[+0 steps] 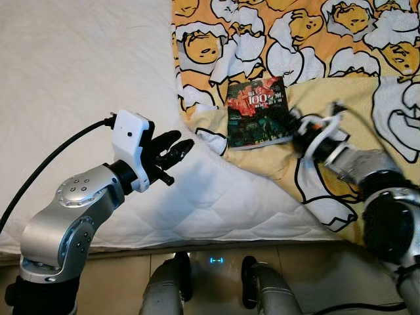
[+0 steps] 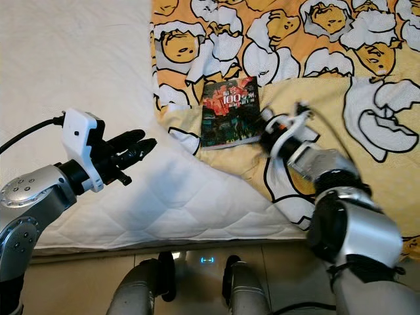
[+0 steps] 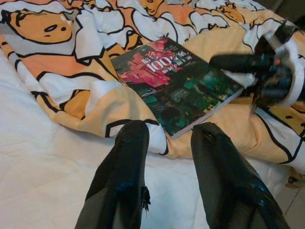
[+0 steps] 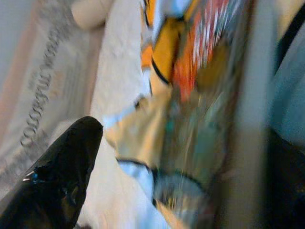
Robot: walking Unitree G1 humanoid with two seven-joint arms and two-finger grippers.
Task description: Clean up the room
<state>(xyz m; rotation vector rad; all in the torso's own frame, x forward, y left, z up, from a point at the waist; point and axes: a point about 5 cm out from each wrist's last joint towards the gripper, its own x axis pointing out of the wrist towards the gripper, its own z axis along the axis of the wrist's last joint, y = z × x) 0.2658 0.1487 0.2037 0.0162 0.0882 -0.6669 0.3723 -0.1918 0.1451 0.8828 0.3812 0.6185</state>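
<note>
A dark paperback book with a red and green cover lies flat on the yellow cartoon-print blanket on the bed. My right gripper is at the book's right edge, open, with one finger lying over the cover; the right wrist view is blurred, with the book close between the fingers. My left gripper hovers open over the white mattress, left of the book and pointing toward it, with nothing between its fingers.
The blanket's folded edge lies between my left gripper and the book. The bed's front edge runs just before my legs, with tiled floor below it. The white mattress stretches away to the left.
</note>
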